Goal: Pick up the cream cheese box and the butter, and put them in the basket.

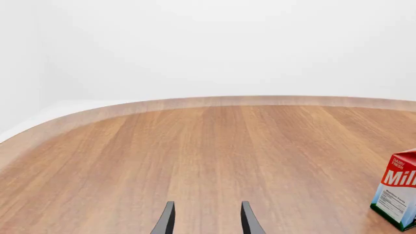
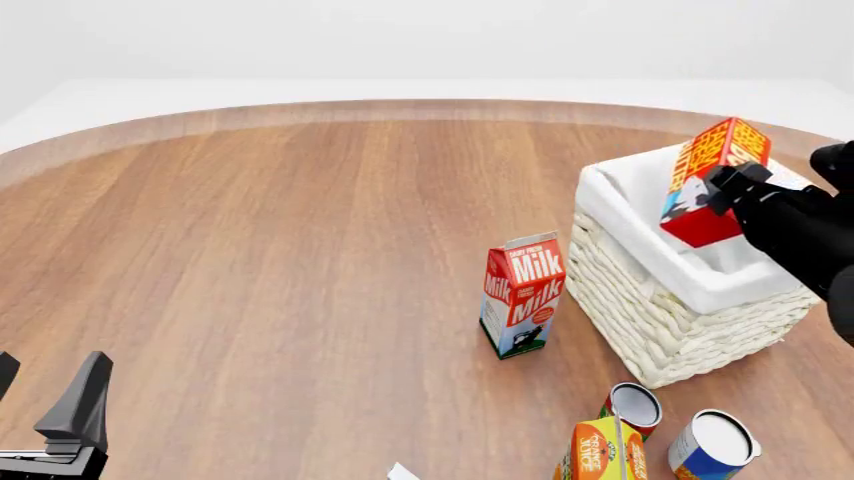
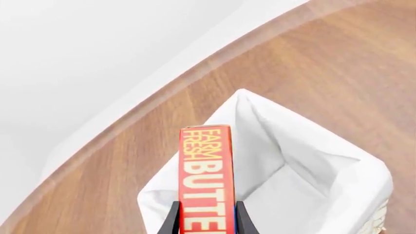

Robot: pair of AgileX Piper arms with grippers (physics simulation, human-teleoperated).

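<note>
My right gripper [image 2: 727, 195] is shut on the butter [image 2: 714, 155], a red box with orange faces. It holds the box tilted in the air over the white wicker basket [image 2: 641, 310] at the right. In the right wrist view the butter [image 3: 206, 175] stands between my fingers [image 3: 170, 220], above the basket's cloth-lined rim [image 3: 380, 185]. My left gripper [image 2: 40, 400] is open and empty at the near left; its wrist view shows the gripper [image 1: 208, 222] over bare wood. The cream cheese box is not clearly in view.
A red-and-white milk carton [image 2: 523, 295] stands left of the basket and also shows in the left wrist view [image 1: 398, 190]. Two cans [image 2: 634, 408] [image 2: 714, 445] and an orange carton [image 2: 601, 450] stand near the front edge. A small white corner [image 2: 400, 471] peeks in at the bottom.
</note>
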